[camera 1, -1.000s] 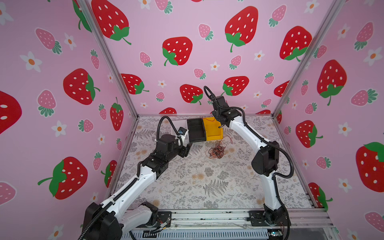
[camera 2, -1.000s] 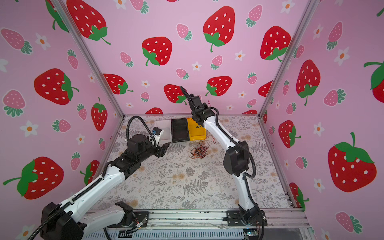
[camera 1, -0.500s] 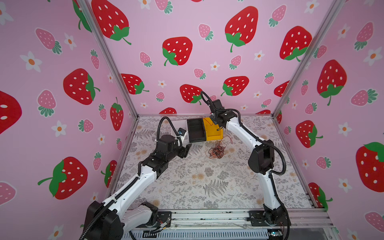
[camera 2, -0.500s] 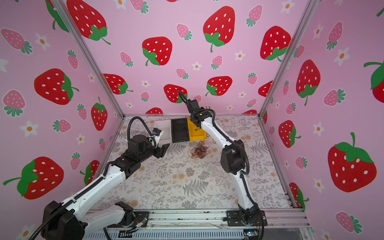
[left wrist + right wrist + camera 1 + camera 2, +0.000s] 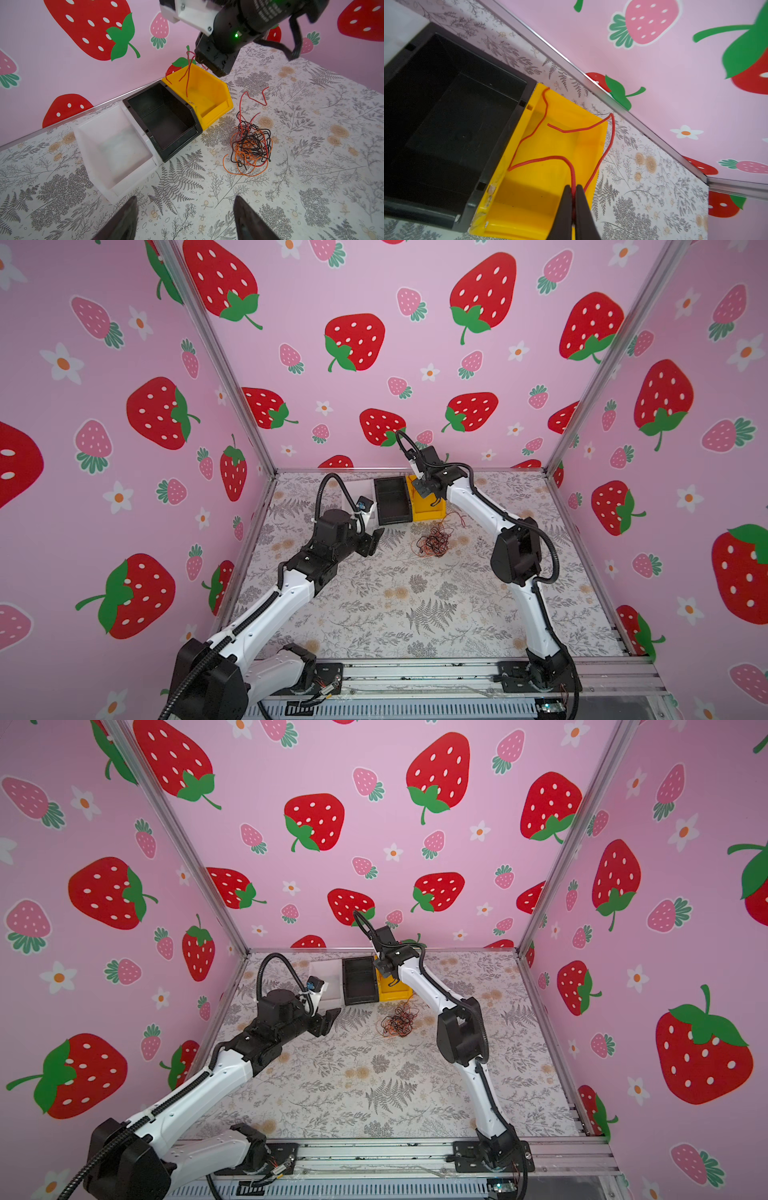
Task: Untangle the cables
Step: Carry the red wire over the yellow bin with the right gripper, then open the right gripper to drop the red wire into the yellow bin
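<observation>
- Right wrist view: the right gripper (image 5: 573, 188) is clenching one red cable (image 5: 542, 160) over the yellow bin (image 5: 529, 207), probably to separate it.
- The left gripper (image 5: 185, 199) is hovering, jaws released and empty, facing the other cables (image 5: 250, 145), tangled on the table (image 5: 311, 187) near that bin.

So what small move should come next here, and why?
Probably open the right gripper: it is shut on a red cable that hangs over the yellow bin, seemingly free of the tangle, so releasing should drop it in.
</observation>
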`<state>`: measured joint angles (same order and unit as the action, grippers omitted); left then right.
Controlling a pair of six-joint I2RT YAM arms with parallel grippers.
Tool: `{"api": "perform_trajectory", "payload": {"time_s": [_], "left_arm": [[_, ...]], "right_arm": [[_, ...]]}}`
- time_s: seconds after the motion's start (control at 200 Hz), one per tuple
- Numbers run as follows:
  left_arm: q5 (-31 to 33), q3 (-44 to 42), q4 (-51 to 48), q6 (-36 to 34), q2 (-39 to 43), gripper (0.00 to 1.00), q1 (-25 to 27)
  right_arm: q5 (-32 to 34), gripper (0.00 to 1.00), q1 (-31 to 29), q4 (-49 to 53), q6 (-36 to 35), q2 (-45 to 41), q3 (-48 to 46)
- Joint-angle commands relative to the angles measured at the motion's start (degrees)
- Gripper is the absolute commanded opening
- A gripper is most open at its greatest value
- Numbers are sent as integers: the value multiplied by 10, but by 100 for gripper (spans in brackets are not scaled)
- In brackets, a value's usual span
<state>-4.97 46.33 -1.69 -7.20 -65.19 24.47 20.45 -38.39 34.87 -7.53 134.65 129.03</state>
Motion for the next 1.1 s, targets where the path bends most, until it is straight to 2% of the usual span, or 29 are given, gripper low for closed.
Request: {"api": "perform_trajectory", "payload": {"time_s": [0.0, 0.405, 0.625, 0.66, 0.665, 0.675, 0.685, 0.72, 0.9, 1.02, 1.095], "left_arm": [[-4, -5, 1, 3, 3, 73, -3], [-3, -8, 0, 6, 7, 73, -3], [-6, -10, 2, 8, 6, 73, -3], [-7, -10, 3, 8, 5, 73, -3], [-7, -10, 3, 8, 5, 73, -3], [-7, -10, 3, 8, 5, 73, -3], [-7, -10, 3, 8, 5, 73, -3], [-9, -9, 4, 8, 4, 73, -3], [-21, -4, 1, 13, -2, 73, -3], [-25, 1, -4, 6, -1, 73, -3], [-55, 5, -4, 0, -6, 73, -3]], "right_arm": [[-42, 0, -2, -12, 12, 10, -10], [-139, 0, 29, -78, 51, 4, -95], [-130, 0, 37, -87, 58, 2, -112], [-127, 5, 37, -88, 55, -3, -112], [-126, 8, 36, -87, 55, -4, -112], [-126, 9, 36, -87, 54, -5, -112], [-126, 15, 36, -88, 54, -8, -113], [-126, 24, 36, -89, 53, -12, -114], [-103, 57, 36, -74, 50, -31, -104], [-101, 65, 36, -74, 49, -69, -120], [-113, 69, 36, -87, 45, -106, -141]]}}
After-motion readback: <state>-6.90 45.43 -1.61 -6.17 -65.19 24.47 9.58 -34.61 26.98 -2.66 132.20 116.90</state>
